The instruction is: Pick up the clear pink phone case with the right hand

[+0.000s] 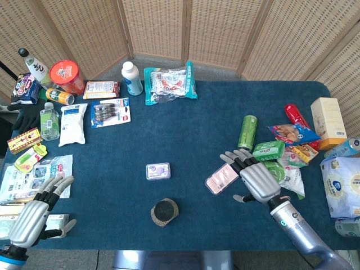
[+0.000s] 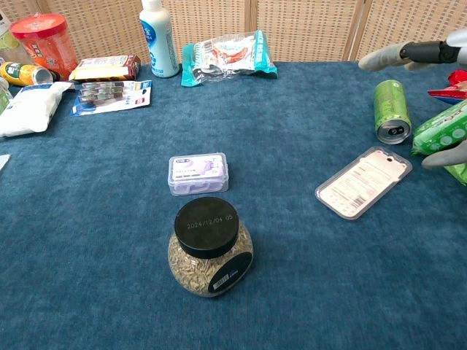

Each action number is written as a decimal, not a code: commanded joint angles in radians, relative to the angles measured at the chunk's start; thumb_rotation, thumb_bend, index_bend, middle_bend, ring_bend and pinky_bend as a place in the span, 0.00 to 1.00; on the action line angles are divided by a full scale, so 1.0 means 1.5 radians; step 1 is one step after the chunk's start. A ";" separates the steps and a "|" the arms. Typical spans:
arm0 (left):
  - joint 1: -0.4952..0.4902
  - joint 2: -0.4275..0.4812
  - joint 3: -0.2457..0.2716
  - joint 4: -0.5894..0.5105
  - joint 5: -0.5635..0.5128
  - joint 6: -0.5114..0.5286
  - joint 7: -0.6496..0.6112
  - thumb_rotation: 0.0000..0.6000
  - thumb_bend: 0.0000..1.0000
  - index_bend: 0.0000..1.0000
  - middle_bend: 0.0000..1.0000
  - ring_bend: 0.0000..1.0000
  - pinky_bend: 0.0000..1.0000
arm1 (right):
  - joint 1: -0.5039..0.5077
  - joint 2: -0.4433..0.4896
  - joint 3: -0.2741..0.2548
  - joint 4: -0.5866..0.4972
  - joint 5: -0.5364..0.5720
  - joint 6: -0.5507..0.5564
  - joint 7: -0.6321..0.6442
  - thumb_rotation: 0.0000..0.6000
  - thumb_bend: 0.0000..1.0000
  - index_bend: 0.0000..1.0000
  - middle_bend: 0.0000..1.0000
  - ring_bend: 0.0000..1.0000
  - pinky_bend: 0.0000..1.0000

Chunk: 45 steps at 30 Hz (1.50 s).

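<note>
The clear pink phone case lies flat on the blue table right of centre, its barcode label facing up. My right hand hovers at the case's right end, open, palm down, fingers spread and pointing left over the case's far edge. It holds nothing. In the chest view only its fingers and thumb tip show at the right edge, above and beside the case. My left hand is open with spread fingers at the table's near left corner.
A green can and green packets lie just behind and right of the case. A black-lidded jar and a small lilac box sit left of it. Snacks and bottles crowd both sides.
</note>
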<state>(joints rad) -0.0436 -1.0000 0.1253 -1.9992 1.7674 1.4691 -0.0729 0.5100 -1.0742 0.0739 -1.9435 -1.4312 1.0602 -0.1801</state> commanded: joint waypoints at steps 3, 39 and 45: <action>0.002 -0.001 0.003 0.001 0.001 0.002 -0.001 1.00 0.29 0.00 0.13 0.00 0.00 | -0.001 -0.004 -0.001 0.003 -0.002 0.002 0.006 1.00 0.11 0.00 0.05 0.00 0.00; 0.014 0.022 0.008 -0.009 0.009 0.027 0.009 1.00 0.29 0.00 0.13 0.00 0.00 | 0.156 -0.171 -0.012 0.257 -0.088 -0.167 0.087 1.00 0.12 0.00 0.00 0.00 0.00; 0.016 0.025 0.008 -0.010 0.010 0.030 0.009 1.00 0.29 0.00 0.13 0.00 0.00 | 0.171 -0.182 -0.022 0.289 -0.100 -0.175 0.094 1.00 0.12 0.00 0.00 0.00 0.00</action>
<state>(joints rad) -0.0196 -0.9622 0.1377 -2.0140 1.7827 1.5140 -0.0590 0.7622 -1.3439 0.0454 -1.5170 -1.5764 0.7984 -0.0440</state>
